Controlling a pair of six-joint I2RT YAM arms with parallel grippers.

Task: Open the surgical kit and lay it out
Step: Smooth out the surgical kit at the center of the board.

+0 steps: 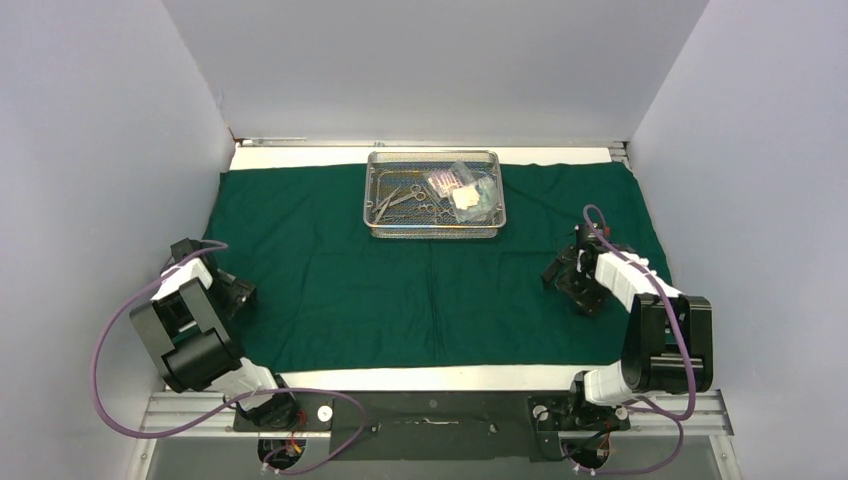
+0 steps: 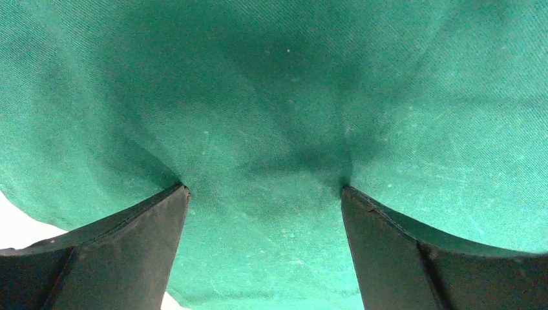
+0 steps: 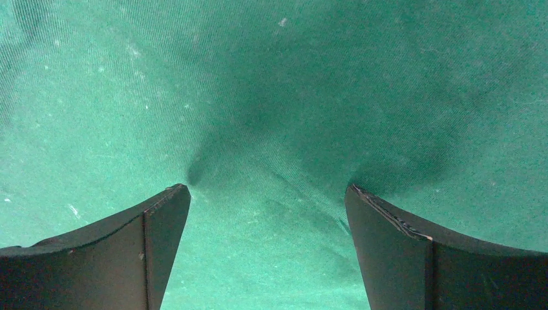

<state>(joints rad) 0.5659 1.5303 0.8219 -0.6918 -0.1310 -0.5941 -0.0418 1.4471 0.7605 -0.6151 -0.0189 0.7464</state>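
The surgical kit lies opened out: its dark green cloth (image 1: 400,290) is spread flat over most of the table. The silver wire-mesh tray (image 1: 435,233) stands on it at the back centre, holding steel forceps (image 1: 402,196) and clear gauze packets (image 1: 466,190). My left gripper (image 1: 236,296) is at the cloth's near left corner and my right gripper (image 1: 566,274) is toward its right side. In the left wrist view the left gripper (image 2: 265,190) is open with both tips pressing into the cloth (image 2: 271,97). The right gripper (image 3: 266,188) is open too, its tips dimpling the cloth (image 3: 271,77).
White table (image 1: 420,377) shows as a strip along the near edge and another along the back. Grey walls enclose the left, right and rear sides. A sliver of bare table (image 2: 19,223) shows past the cloth's edge in the left wrist view.
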